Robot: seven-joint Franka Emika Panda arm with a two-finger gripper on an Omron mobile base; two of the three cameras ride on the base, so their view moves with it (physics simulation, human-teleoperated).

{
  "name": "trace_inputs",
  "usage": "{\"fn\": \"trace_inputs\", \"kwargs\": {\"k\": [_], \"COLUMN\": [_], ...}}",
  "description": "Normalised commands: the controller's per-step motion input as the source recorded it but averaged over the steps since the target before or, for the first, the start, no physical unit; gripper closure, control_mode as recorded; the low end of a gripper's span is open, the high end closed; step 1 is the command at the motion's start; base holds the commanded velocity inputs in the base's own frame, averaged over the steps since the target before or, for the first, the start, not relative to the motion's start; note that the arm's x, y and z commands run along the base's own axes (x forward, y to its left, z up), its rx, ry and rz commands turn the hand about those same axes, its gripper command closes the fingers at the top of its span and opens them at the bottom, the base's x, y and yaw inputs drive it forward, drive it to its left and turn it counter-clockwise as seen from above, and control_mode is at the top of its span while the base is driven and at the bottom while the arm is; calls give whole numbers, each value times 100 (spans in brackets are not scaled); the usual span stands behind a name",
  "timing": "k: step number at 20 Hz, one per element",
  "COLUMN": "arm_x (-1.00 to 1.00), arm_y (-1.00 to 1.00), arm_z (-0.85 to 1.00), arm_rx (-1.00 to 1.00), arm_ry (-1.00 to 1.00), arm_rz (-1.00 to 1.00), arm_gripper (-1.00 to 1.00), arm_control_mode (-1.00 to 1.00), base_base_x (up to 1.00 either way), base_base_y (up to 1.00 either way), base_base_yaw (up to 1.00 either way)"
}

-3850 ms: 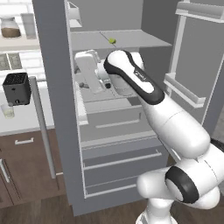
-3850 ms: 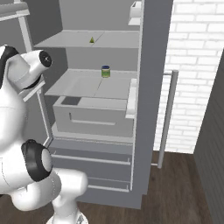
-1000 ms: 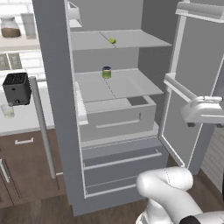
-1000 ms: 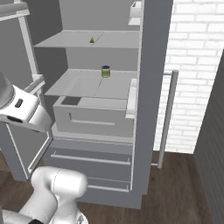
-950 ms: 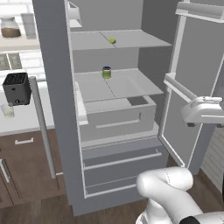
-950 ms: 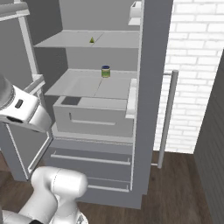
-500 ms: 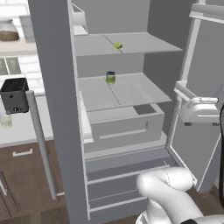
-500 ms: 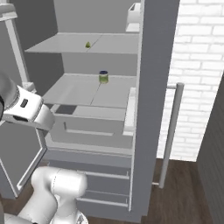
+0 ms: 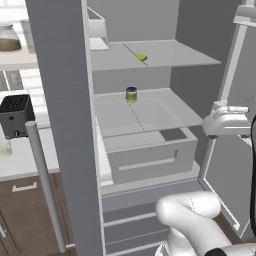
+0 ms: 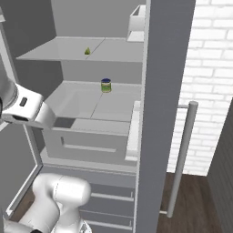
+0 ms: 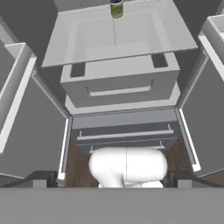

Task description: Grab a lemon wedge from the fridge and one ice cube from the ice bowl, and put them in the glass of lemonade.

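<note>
Standing open with both doors swung wide: the tall matte grey two-door fridge (image 9: 60,100), long thin silver vertical handle (image 9: 44,185) at the front of the left base view. Resting on the upper grey shelf (image 9: 165,55), toward its middle: the tiny yellow-green lemon wedge (image 9: 142,57), also seen from the right base view (image 10: 87,51), well apart from anything else. One shelf lower, upright near the back: a small green jar with a blue lid (image 9: 131,94), directly below the wedge and well clear of it; visible again at the top of the hand view (image 11: 116,8). Beneath that shelf, a pale grey drawer box (image 11: 120,83) pulled slightly forward, with two darker drawers (image 11: 124,131) below it.

Hanging at mid height beside the right-hand door in the left base view: the white hand of the arm (image 9: 227,122), level with the jar's shelf but outside the fridge. Jaws spread fully apart, holding nothing.

On the pale kitchen surface (image 9: 20,160) left of the fridge: a black boxy toaster (image 9: 16,115).
</note>
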Motion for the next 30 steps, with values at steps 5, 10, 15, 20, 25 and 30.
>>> {"fn": "trace_inputs", "kwargs": {"k": [5, 10, 15, 20, 25, 30], "arm_x": [48, 26, 100, 100, 100, 81], "arm_y": [25, 23, 21, 0, -6, -17], "arm_z": [14, 46, 6, 82, 44, -24], "arm_rx": [0, 1, 0, -9, -11, 0], "arm_ry": [-17, -29, -16, -13, -6, 0], "arm_rz": [0, 0, -3, -9, -1, 4], "arm_gripper": [-100, -100, -100, -100, -100, -100], "arm_control_mode": [-100, -100, -100, -100, -100, -100], "base_base_x": [0, 0, 0, 0, 0, 0], "base_base_y": [0, 0, 0, 0, 0, 0], "base_base_yaw": [0, 0, 0, 0, 0, 0]}}
